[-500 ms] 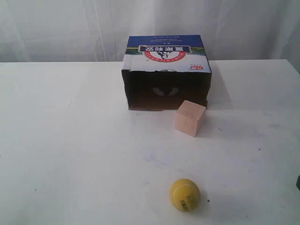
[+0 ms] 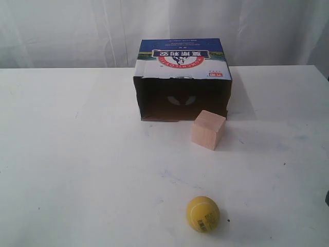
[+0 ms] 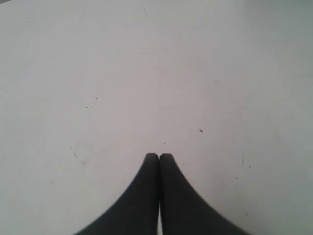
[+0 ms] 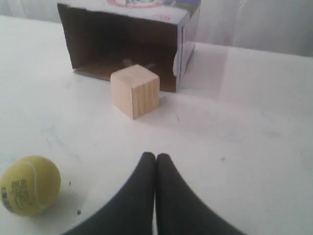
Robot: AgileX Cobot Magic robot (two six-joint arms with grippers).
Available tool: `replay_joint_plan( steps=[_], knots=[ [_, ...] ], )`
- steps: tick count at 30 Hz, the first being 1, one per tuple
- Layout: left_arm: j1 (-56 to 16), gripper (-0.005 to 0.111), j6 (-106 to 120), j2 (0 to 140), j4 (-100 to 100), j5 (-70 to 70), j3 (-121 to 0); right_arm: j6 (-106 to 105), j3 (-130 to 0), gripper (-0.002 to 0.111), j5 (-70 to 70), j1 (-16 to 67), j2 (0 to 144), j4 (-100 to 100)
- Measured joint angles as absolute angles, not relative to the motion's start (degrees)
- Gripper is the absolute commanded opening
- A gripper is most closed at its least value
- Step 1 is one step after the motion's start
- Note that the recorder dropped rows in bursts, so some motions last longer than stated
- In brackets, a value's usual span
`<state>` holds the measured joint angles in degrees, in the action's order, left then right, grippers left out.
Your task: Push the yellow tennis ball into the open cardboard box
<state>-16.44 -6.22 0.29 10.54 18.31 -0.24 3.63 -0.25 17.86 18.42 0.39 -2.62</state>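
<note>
The yellow tennis ball (image 2: 202, 213) with its barcode sticker rests near the table's front edge; the right wrist view shows the ball (image 4: 29, 185) too. The open cardboard box (image 2: 181, 77) lies on its side at the back, dark opening facing the ball; the right wrist view also catches the box (image 4: 127, 41). My right gripper (image 4: 156, 156) is shut and empty, standing apart from the ball, with only a dark sliver of it at the exterior view's right edge. My left gripper (image 3: 159, 156) is shut over bare table, out of the exterior view.
A tan wooden cube (image 2: 208, 129) stands just in front of the box's right half, between ball and opening, and the cube (image 4: 135, 91) shows in the right wrist view. White table (image 2: 77, 154) stretches wide on the left. A white curtain hangs behind.
</note>
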Motion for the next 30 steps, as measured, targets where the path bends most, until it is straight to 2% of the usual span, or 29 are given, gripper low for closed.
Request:
replay_joint_plan(
  steps=[5,8,14,20,24,30],
  knots=[
    [-16.44,0.0,-6.22,0.29,10.54,18.31,-0.24,3.63,-2.94,0.0,6.89,18.42,0.29,-2.4],
    [-16.44,0.0,-6.22,0.29,10.54,18.31,-0.24,3.86,-6.8,0.0,6.58,18.42,0.29,-2.4],
    [-16.44,0.0,-6.22,0.29,10.54,18.31,-0.24,5.99,-16.91,0.0,19.94,18.42,0.17,-1.45],
    [-16.44,0.0,-6.22,0.29,10.54,18.31,-0.24,6.22,-24.22,0.0,31.43,18.42,6.18,9.15],
    [-16.44,0.0,-6.22,0.29,10.54,18.31,-0.24,4.19,-28.84,0.0,38.22,18.42,15.55,14.7],
    [-16.44,0.0,-6.22,0.29,10.54,18.31,-0.24,-9.64,-35.52,0.0,44.97,18.42,34.93,24.09]
  ],
)
